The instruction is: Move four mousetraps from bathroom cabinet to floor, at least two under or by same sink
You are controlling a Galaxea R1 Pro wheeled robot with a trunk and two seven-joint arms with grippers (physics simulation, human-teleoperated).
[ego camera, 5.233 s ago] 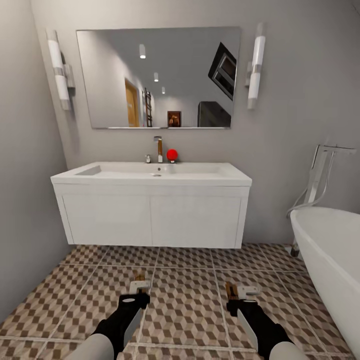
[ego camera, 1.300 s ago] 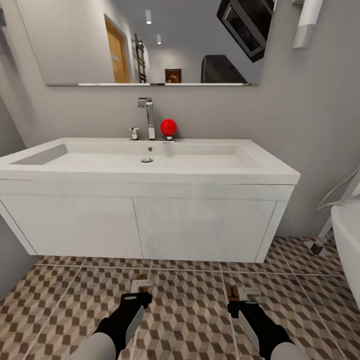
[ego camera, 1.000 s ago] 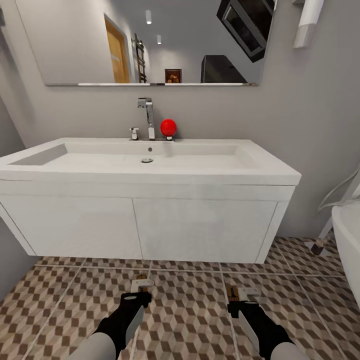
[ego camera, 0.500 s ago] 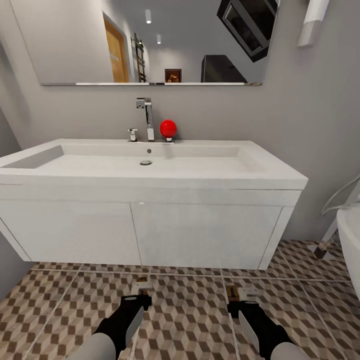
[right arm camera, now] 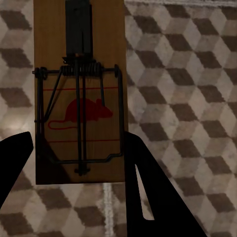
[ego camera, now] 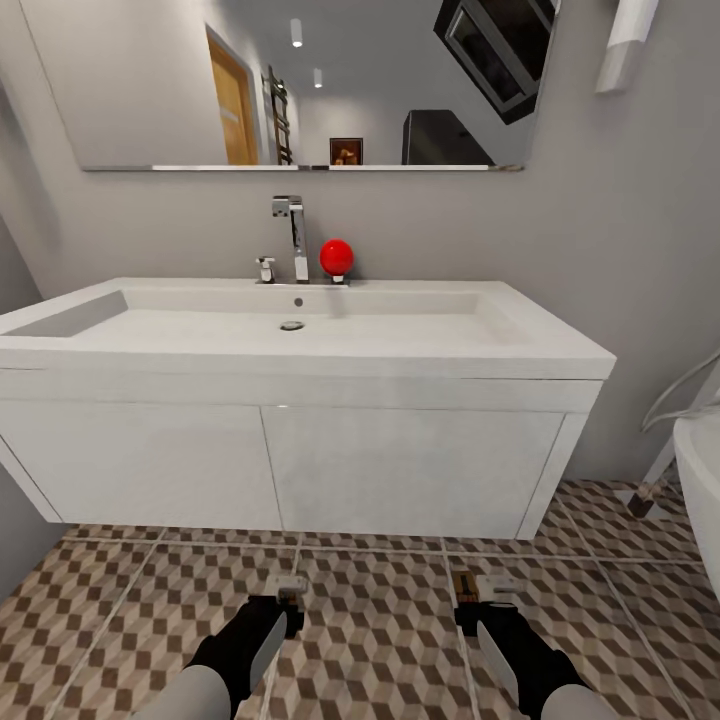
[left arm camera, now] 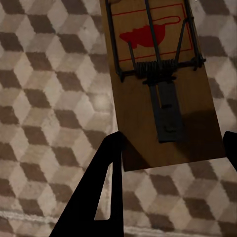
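Two mousetraps are in my grippers, low over the bathroom floor (ego camera: 380,610) in front of the sink (ego camera: 420,358). My left gripper (ego camera: 285,606) is shut on one mousetrap (ego camera: 291,592). In the left wrist view that mousetrap (left arm camera: 158,74), a brown board with a red mouse print and a dark spring bar, sits slightly tilted between the fingers of the left gripper (left arm camera: 173,140). My right gripper (ego camera: 480,606) is shut on the other mousetrap (ego camera: 462,585). The right wrist view shows this mousetrap (right arm camera: 79,74) straight between the right gripper's (right arm camera: 79,145) fingers. The cabinet is in view.
The white wall-hung vanity (ego camera: 400,460) leaves a gap above the tiles. A tap (ego camera: 293,235) and a red ball (ego camera: 336,256) stand at the back of the basin. A white bathtub (ego camera: 702,470) edges in at the right, and a grey wall (ego camera: 20,530) closes the left.
Over five seconds the view closed in on the sink. In the last half second my left gripper dipped slightly with its mousetrap, while the right stayed still.
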